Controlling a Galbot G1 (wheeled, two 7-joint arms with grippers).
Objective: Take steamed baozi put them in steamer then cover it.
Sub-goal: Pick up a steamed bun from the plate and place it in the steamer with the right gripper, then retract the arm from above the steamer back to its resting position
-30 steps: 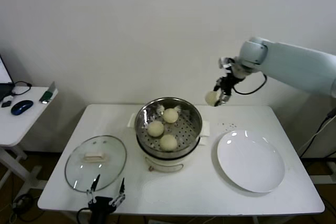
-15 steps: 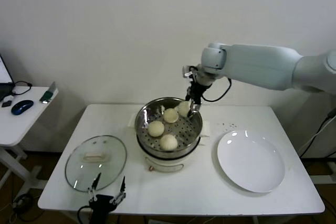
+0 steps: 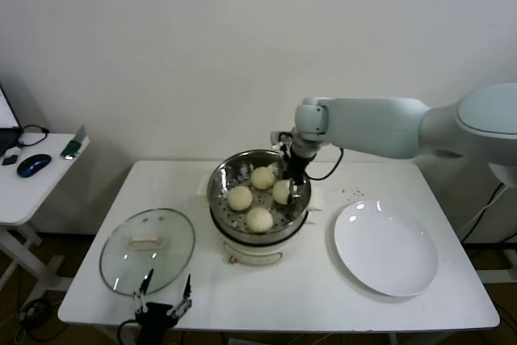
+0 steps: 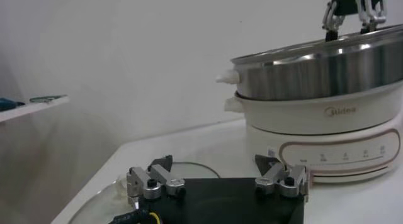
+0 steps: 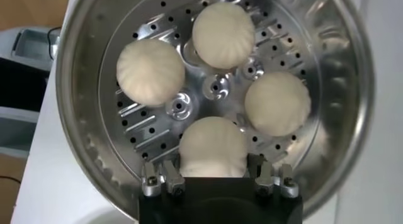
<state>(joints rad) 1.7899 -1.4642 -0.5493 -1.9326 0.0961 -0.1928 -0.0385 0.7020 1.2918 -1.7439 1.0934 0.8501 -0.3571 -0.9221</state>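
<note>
A: Where is the last bun?

B: Down on the holed tray inside the steamer [image 3: 260, 193], at the side nearest the plate. The right hand [image 3: 289, 177] reaches in over the far rim and has the fourth bun [image 5: 213, 146] between its fingers; the right wrist view shows the two fingers lying along both flanks of the dough, so I read it as letting go of the bun.

A: And the other three buns?

B: The other buns [image 5: 223, 35] sit spaced around the tray, none touching another. The fourth fills the one gap left, probably so steam can pass between them all.

A: Why come in from above?

B: The steel wall is tall, so I judge a steep approach is the only way to clear the rim without knocking it.

A: What about the other arm?

B: The left hand [image 3: 164, 296] waits low at the near edge of the counter [image 3: 291, 296], fingers spread wide and holding nothing. It hangs just at the near rim of the glass lid [image 3: 147, 250], which lies flat on the counter beside the steamer, handle up. That seems a sensible post for fetching the lid next.

A: And the plate?

B: The white plate [image 3: 386, 248] sits on the other side of the steamer, with no buns on it.
</note>
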